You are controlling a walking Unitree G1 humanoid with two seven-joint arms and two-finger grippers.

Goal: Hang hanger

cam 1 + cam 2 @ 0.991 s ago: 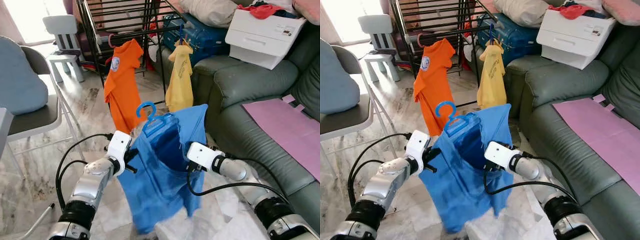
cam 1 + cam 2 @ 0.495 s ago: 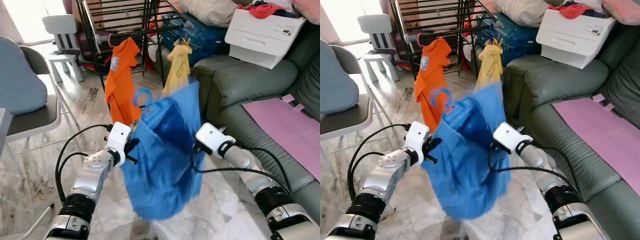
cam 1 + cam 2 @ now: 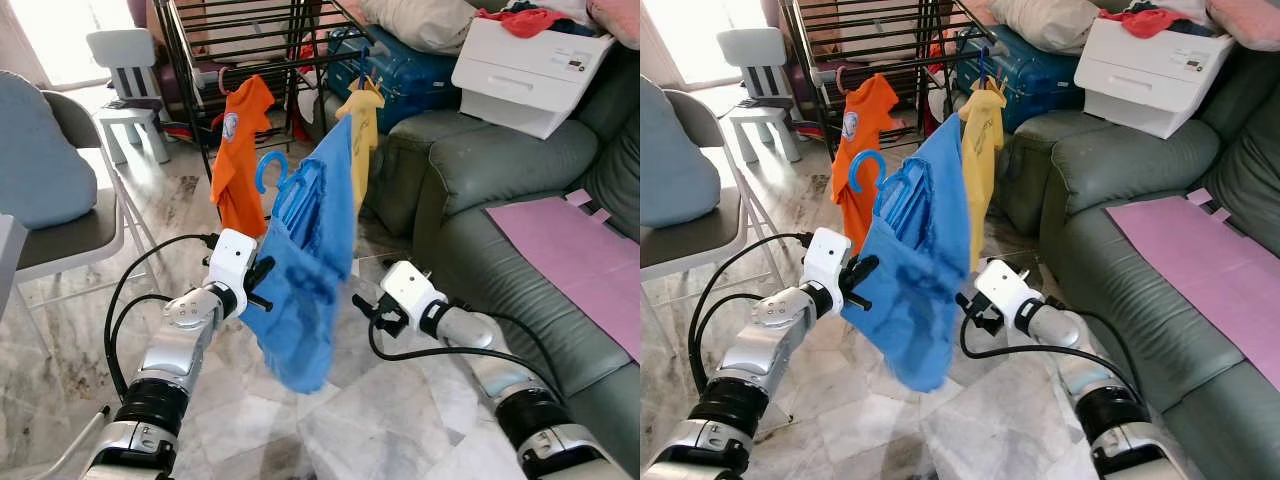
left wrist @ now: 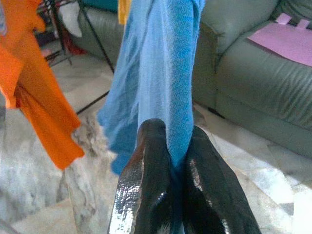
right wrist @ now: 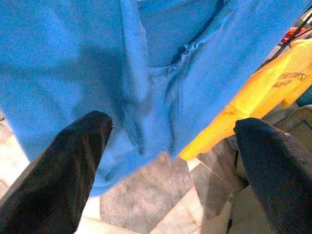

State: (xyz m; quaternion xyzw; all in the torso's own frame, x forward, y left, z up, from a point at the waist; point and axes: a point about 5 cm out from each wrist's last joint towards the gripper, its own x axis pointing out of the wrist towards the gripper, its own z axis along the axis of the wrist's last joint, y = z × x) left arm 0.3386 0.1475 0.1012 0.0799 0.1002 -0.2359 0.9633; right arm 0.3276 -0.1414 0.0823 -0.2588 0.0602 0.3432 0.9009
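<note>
Soft matt cloth blue shirt (image 3: 305, 270) on a smooth plastic hanger (image 3: 272, 172); glossy black left tool (image 4: 168, 195)

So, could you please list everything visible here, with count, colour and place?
Blue shirt: one, on a blue hanger, held up before the rack.
Orange shirt: one, hanging on the rack.
Yellow shirt: one, hanging on the rack.
Drying rack: one, black, behind the shirts.
Sofa: one, green, on the right.
Purple cloth: one, on the sofa.
Chairs: two, one grey, one white, left.
Left gripper: shut on the blue shirt.
Right gripper: open, beside the shirt.
</note>
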